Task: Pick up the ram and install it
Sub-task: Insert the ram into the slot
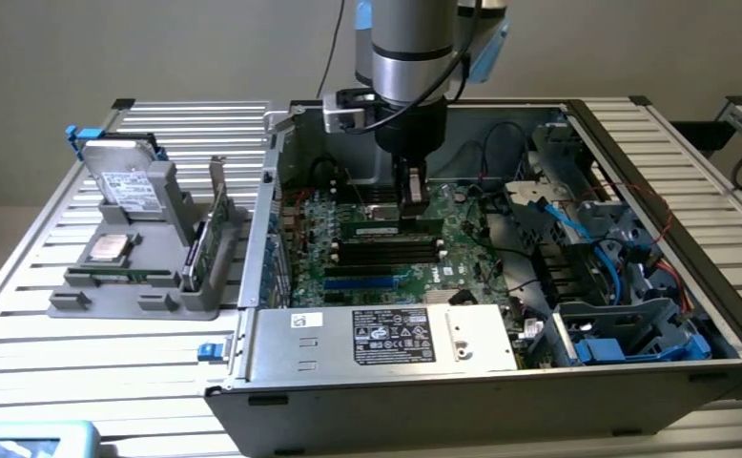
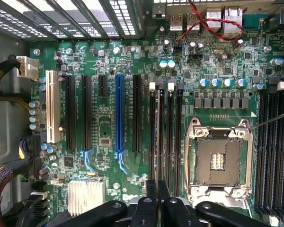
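Note:
The ram (image 1: 384,230), a narrow green stick with a pale label, stands on edge over the black memory slots (image 1: 378,254) of the motherboard inside the open computer case (image 1: 499,382). My gripper (image 1: 412,212) reaches straight down into the case and is shut on the ram's end nearer the exterior view's right. In the wrist view my gripper (image 2: 157,191) has its black fingers (image 2: 150,198) pressed close together. The ram (image 2: 159,142) runs away from them as a thin strip along a slot beside the CPU socket (image 2: 219,158). I cannot tell how deep it sits in the slot.
A grey holder (image 1: 130,286) on the slatted table at the exterior view's left carries a hard drive (image 1: 130,181), a CPU and a green expansion card (image 1: 206,239). The power supply box (image 1: 384,336), blue cables (image 1: 600,258) and drive cages crowd the case around the board.

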Motion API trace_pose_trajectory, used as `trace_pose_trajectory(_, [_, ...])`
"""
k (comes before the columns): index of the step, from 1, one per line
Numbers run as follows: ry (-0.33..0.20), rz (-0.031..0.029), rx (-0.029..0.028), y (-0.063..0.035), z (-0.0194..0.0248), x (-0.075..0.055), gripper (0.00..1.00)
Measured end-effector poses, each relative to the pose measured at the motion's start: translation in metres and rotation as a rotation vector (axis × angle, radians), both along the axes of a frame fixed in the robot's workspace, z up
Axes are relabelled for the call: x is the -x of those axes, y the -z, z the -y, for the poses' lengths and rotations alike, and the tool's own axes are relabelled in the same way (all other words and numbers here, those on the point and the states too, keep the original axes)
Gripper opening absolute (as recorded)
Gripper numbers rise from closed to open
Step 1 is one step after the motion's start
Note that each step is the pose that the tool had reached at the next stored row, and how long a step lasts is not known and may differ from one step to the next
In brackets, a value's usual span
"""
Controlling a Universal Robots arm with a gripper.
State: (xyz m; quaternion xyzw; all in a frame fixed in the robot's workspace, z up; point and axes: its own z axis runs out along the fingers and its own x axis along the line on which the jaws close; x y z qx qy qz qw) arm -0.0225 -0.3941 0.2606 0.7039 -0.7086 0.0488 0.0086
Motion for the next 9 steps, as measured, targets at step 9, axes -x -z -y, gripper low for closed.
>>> trace_pose_trajectory(9, [0.003, 0.0000, 0.0000, 0.0058, 0.0021, 0.0001, 0.13])
